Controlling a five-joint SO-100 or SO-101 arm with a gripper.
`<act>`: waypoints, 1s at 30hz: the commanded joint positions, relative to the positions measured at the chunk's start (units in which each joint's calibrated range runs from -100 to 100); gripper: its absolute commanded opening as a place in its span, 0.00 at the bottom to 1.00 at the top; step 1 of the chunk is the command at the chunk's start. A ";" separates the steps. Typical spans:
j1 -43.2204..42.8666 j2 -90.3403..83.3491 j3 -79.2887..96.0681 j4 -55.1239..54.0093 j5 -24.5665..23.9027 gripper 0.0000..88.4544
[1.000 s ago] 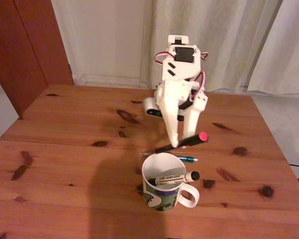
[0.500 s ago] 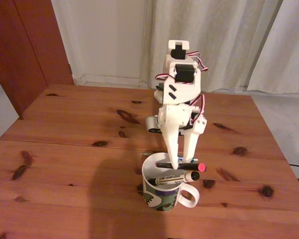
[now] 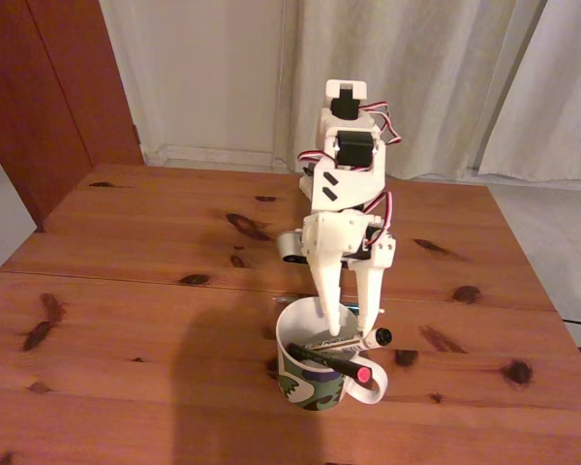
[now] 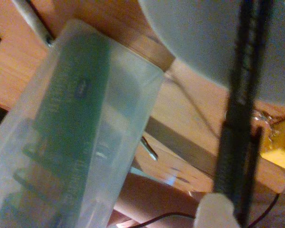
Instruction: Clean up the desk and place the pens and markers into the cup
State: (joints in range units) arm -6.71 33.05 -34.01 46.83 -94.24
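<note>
Your claw (image 3: 347, 325) hangs over the mug (image 3: 315, 383), fingers spread, pinching nothing. The black pen with the red tip (image 3: 327, 360) lies across the mug's mouth, red end toward the handle; the white marker (image 3: 353, 343) leans inside, cap over the rim. Step in hand: release of the black pen, judged done. Next, lift clear and go for the teal pen (image 3: 353, 307) on the bench (image 3: 126, 291) just behind the mug.
</note>
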 commanded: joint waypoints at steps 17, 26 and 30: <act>1.12 -20.18 8.40 -0.68 2.30 0.17; -2.42 -32.68 26.89 -0.59 14.51 0.17; -3.70 -33.84 33.38 -0.59 21.16 0.17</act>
State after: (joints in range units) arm -9.57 3.31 -3.27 46.83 -77.63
